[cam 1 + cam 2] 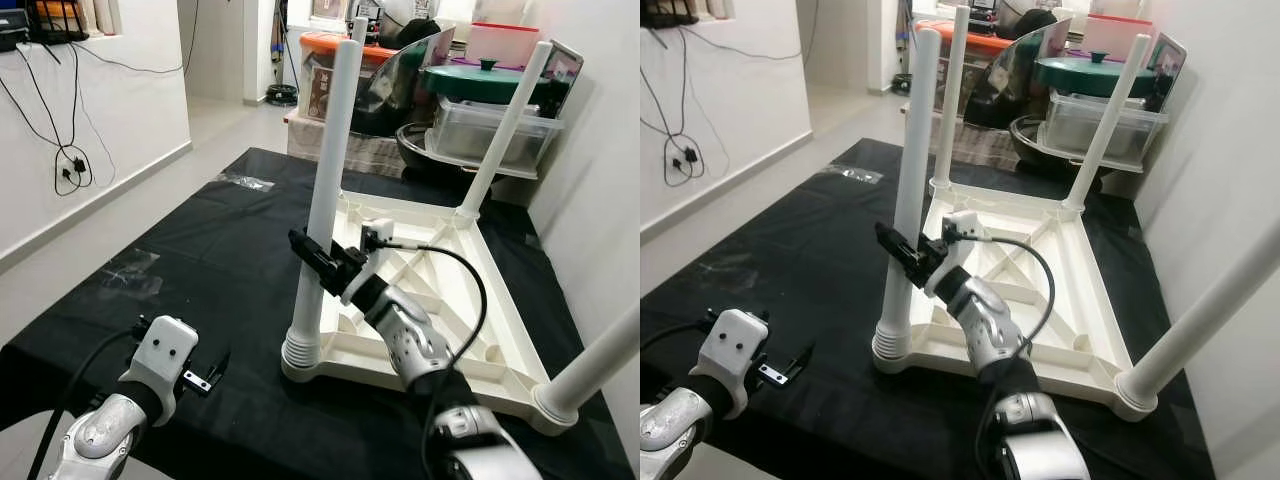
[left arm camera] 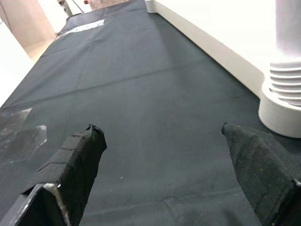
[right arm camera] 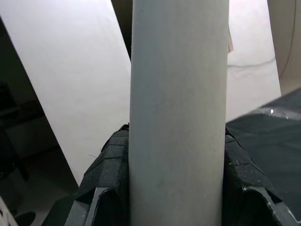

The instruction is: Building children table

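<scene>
Right end effector (image 1: pixel 312 252) clamped on near white leg (image 1: pixel 325 190) of upturned children table (image 1: pixel 440 300); left end effector (image 1: pixel 208 376) open, beside leg base, above black cloth (image 1: pixel 200 250).

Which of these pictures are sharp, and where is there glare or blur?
Both eye views are sharp and evenly lit; the left wrist view shows the black cloth crisp, but the tabletop edge is overexposed; the right wrist view shows the table leg soft, very close, between the right gripper's fingers.
</scene>
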